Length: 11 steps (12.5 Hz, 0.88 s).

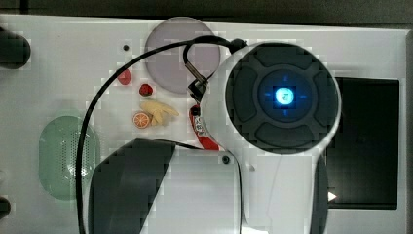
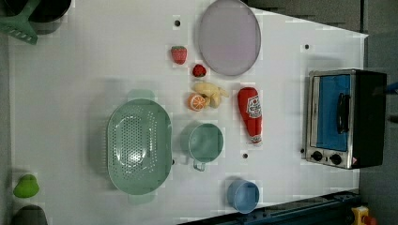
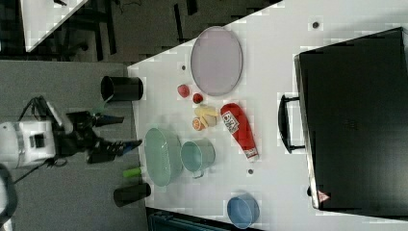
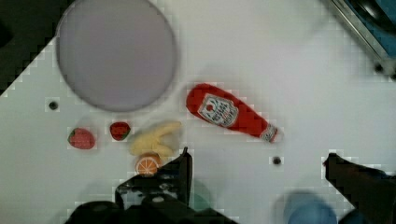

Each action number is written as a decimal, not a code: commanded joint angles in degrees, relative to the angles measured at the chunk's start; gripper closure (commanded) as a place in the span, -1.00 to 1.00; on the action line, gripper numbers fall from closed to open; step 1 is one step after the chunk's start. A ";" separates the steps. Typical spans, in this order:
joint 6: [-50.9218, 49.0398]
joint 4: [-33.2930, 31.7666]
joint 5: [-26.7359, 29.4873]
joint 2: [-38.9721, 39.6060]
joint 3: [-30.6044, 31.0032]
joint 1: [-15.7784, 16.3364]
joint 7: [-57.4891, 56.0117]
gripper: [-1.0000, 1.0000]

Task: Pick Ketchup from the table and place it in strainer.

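Observation:
The ketchup (image 2: 250, 114) is a red squeeze bottle with a white label, lying flat on the white table between the grey-lilac plate and the toaster oven. The wrist view shows the whole ketchup (image 4: 231, 112), and the right view shows the ketchup (image 3: 238, 129) too. In the top view my arm covers most of the ketchup (image 1: 200, 127). The mint-green strainer (image 2: 138, 146) sits empty, apart from the bottle, with a green cup between them. The strainer (image 1: 65, 156) lies at the top view's left. My gripper (image 4: 257, 161) hangs well above the table, open, holding nothing. The right view has the gripper (image 3: 126, 131) at its left.
A grey-lilac plate (image 2: 228, 36), two strawberries (image 2: 178, 54), a banana (image 2: 211, 91) and an orange slice (image 2: 197, 102) lie near the bottle. A round green cup (image 2: 205, 143) and a blue cup (image 2: 243, 196) stand close by. A toaster oven (image 2: 345, 117) borders the table.

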 commanded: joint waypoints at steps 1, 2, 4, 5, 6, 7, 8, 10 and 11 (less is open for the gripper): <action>2.86 -5.44 -0.03 4.61 0.38 -0.80 -19.67 -1.00; 5.13 -6.83 -0.03 5.55 0.52 -0.73 -25.65 -1.00; 10.52 -10.06 -0.03 7.14 0.83 -0.44 -39.11 -1.00; 13.78 -11.83 -0.04 7.82 1.13 -0.42 -45.59 -1.00; 17.42 -13.72 -0.04 8.47 1.43 -0.41 -51.08 -1.00; 21.33 -15.72 -0.04 9.12 1.74 -0.40 -54.98 -1.00; 25.06 -17.78 -0.04 9.80 1.98 -0.40 -57.09 -1.00; 31.20 -21.70 -0.04 11.38 2.16 -0.28 -57.29 -1.00; 33.29 -23.36 -0.04 12.33 2.29 -0.20 -57.26 -1.00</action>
